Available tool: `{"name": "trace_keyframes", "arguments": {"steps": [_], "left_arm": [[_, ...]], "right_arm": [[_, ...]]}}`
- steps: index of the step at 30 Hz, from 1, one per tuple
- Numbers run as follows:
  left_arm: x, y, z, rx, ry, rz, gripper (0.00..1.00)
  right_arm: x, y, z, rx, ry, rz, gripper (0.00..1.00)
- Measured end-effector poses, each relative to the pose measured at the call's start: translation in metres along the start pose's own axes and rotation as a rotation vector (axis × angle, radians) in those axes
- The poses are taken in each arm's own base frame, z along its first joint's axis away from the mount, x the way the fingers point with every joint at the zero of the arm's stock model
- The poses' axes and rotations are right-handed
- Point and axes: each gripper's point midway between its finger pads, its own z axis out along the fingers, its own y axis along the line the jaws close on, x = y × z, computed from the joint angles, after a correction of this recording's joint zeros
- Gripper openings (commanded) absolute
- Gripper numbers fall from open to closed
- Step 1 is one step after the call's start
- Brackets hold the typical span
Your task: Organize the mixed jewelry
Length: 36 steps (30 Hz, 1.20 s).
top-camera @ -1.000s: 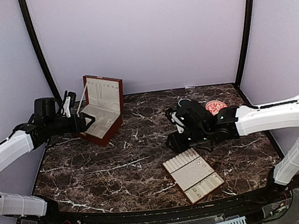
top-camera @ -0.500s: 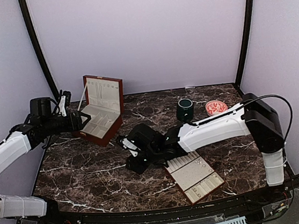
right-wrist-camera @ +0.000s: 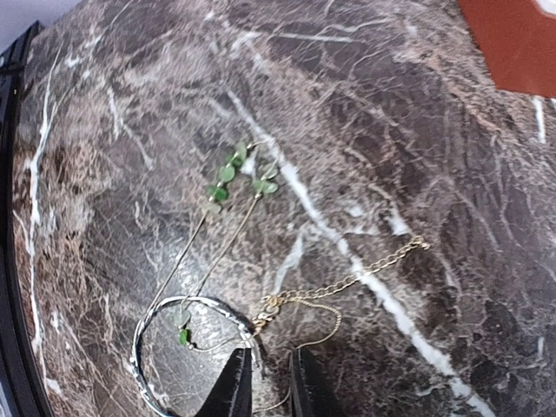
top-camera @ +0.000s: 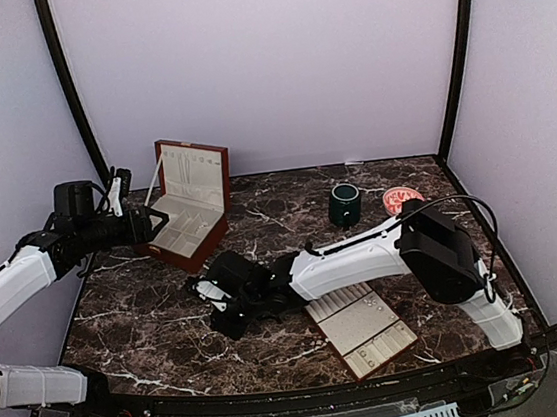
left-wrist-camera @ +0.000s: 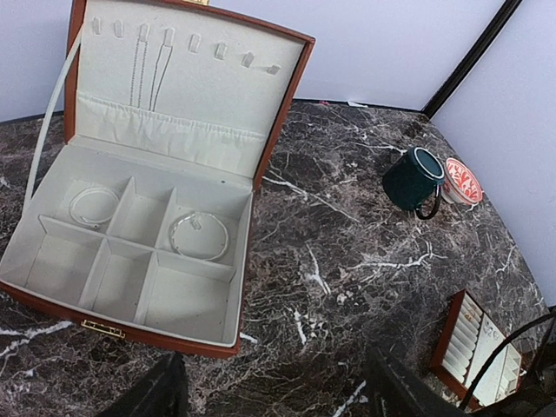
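Dark marble table (top-camera: 150, 319) holds the jewelry (right-wrist-camera: 271, 306): a silver bangle (right-wrist-camera: 137, 360), a gold chain (right-wrist-camera: 365, 271) and green beads (right-wrist-camera: 226, 174) lie by our right gripper (right-wrist-camera: 270, 387). Its jaws are almost together; we cannot tell if they grip. Our left gripper (left-wrist-camera: 274, 382) is wide open near the box (left-wrist-camera: 187, 300).

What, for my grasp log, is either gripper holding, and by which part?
Left gripper: open, nothing held. Right gripper: fingers nearly together at the rim of the silver bangle, by the gold chain; whether they grip it cannot be told.
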Motion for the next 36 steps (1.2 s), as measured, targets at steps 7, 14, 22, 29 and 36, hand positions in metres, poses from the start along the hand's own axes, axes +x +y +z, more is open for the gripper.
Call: {"name": "trace_keyframes", "arguments": {"steps": [7, 14, 22, 29, 36], "left_arm": [[0.0, 0.0, 0.0, 0.003, 0.001, 0.0, 0.73], [0.0, -0.001, 0.0, 0.006, 0.001, 0.0, 0.73], [0.0, -0.001, 0.0, 0.007, 0.001, 0.0, 0.73], [0.0, -0.001, 0.0, 0.006, 0.001, 0.0, 0.72], [-0.002, -0.002, -0.002, 0.008, -0.006, 0.003, 0.72]], "right_arm": [[0.01, 0.007, 0.004, -0.008, 0.036, -0.029, 0.15], [0.016, 0.01, 0.008, -0.002, 0.053, -0.044, 0.13], [0.016, 0.007, 0.011, 0.016, 0.05, -0.05, 0.0], [0.013, -0.001, 0.01, 0.069, 0.034, -0.055, 0.0], [0.008, -0.013, -0.037, 0.161, 0.024, -0.076, 0.0]]}}
